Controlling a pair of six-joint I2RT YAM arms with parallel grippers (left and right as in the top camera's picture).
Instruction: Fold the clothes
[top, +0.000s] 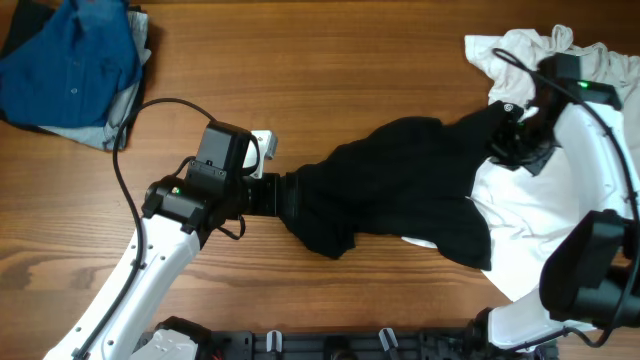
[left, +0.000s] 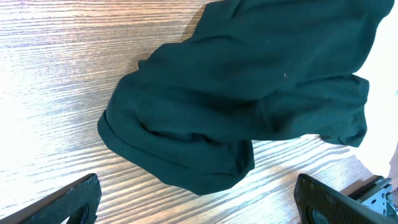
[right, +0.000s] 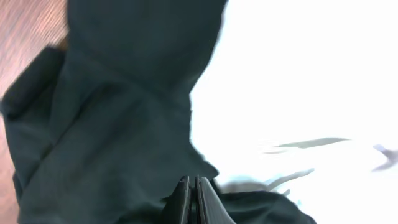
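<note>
On the brown wooden bench (top: 400, 40) the crumpled black short-sleeved T-shirt (top: 400, 190) lies centre, long axis 8 to 2 o'clock. The left pincer (top: 283, 197), wide open, faces its 8 o'clock end; the right pincer (right: 194, 193) is clamped on the 2 o'clock end.

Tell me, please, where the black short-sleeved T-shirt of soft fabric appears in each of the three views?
Overhead: the black short-sleeved T-shirt lies centre-right, stretched sideways.
Left wrist: it fills the upper middle and right.
Right wrist: it covers the left half.
Shared landmark: the brown wooden table, bare at each picture's left.
</note>
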